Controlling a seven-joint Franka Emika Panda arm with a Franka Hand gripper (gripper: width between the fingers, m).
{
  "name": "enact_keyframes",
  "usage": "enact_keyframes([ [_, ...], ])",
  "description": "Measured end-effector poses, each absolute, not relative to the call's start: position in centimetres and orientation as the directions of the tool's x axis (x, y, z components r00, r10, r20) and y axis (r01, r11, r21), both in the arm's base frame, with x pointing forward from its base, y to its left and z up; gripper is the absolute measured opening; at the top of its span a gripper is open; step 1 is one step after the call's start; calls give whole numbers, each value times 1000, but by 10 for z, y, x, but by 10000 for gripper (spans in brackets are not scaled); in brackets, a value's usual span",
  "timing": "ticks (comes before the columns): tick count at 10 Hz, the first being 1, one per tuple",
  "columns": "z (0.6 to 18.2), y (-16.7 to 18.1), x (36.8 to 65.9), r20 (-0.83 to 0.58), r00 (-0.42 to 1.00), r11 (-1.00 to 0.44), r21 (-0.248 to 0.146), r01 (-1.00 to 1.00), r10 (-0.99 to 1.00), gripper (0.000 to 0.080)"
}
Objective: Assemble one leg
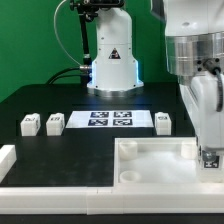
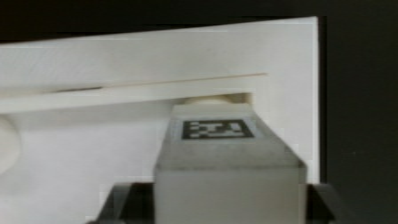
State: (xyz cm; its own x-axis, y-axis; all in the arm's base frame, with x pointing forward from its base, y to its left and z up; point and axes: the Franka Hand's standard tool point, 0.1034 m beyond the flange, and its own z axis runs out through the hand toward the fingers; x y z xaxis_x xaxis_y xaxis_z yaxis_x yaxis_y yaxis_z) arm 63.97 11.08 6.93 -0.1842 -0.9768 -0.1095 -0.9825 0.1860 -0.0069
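Note:
My gripper (image 1: 210, 158) is shut on a white leg (image 2: 222, 165) and holds it upright over the near right corner of the large white tray-like piece (image 1: 150, 162). In the wrist view the leg fills the gap between the dark fingers (image 2: 128, 203), its square tag (image 2: 215, 129) facing the camera, and its far end sits at a round socket edge of the tray-like piece (image 2: 107, 70). Three more legs lie on the black table: two at the exterior view's left (image 1: 30, 123) (image 1: 55, 122) and one at its right (image 1: 163, 121).
The marker board (image 1: 110, 119) lies flat between the loose legs. The robot base (image 1: 112, 60) stands behind it. A white block (image 1: 6, 160) sits at the table's left edge, and a white rim runs along the front.

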Motion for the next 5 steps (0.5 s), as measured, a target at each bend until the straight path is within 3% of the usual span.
enact_keyframes([
  [2, 70, 110, 640, -107, -333, 334, 9, -943, -937, 294],
  [5, 70, 111, 639, -96, -314, 315, 2, -949, -945, 297],
])
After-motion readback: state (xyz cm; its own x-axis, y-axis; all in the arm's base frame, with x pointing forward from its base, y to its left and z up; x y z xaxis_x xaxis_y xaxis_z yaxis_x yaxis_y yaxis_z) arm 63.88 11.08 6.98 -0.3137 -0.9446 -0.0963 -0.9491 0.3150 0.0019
